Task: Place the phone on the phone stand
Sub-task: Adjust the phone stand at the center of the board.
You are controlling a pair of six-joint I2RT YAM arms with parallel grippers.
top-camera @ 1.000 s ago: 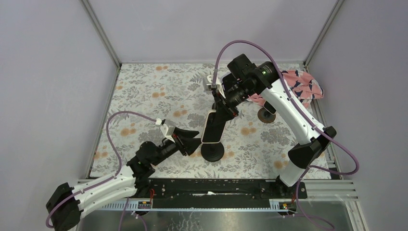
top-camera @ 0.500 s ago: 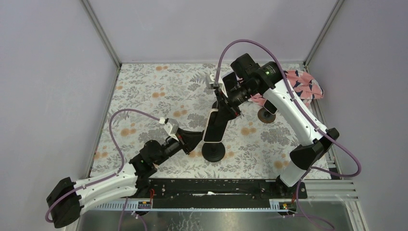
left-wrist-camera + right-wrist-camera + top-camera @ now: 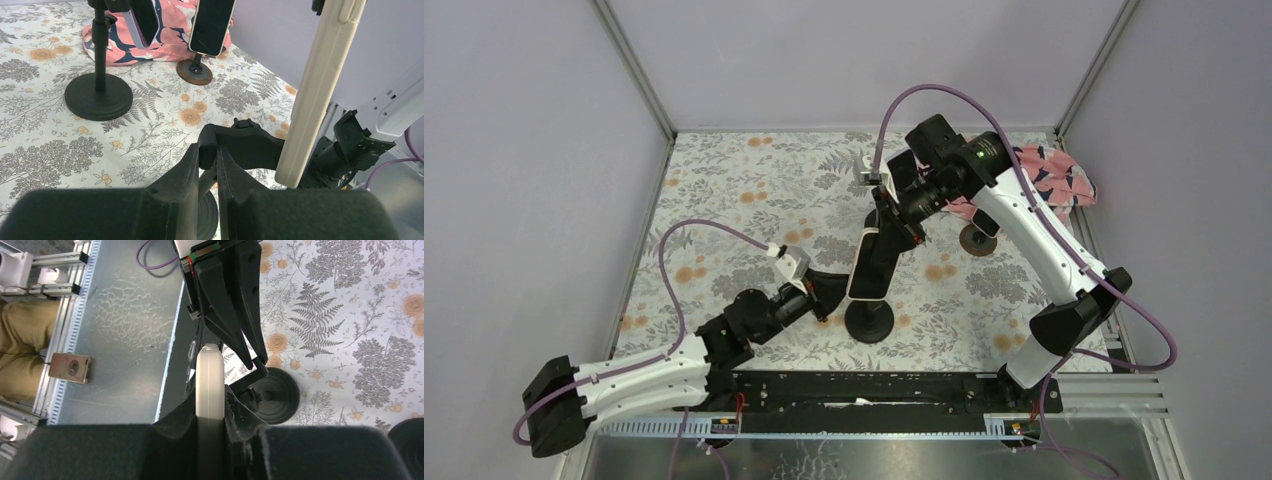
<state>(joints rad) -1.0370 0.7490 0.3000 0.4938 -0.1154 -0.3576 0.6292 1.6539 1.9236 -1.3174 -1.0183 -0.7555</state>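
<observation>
Flowered cloth (image 3: 724,200) laid under everything. Phone (image 3: 871,262) pinched by right gripper (image 3: 892,222), held tilted just over phone stand (image 3: 869,320). Stand's black arm (image 3: 240,145) squeezed between fingers of left gripper (image 3: 824,292).

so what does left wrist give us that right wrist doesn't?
Left wrist only: a dark phone on a brown-based stand and the pink cloth behind it. Right wrist only: the metal front plate, its rails and a small tan box. Both: the cream phone seen edge-on, held by the right gripper; the left gripper, jaws closed on the phone stand; the floral mat.
</observation>
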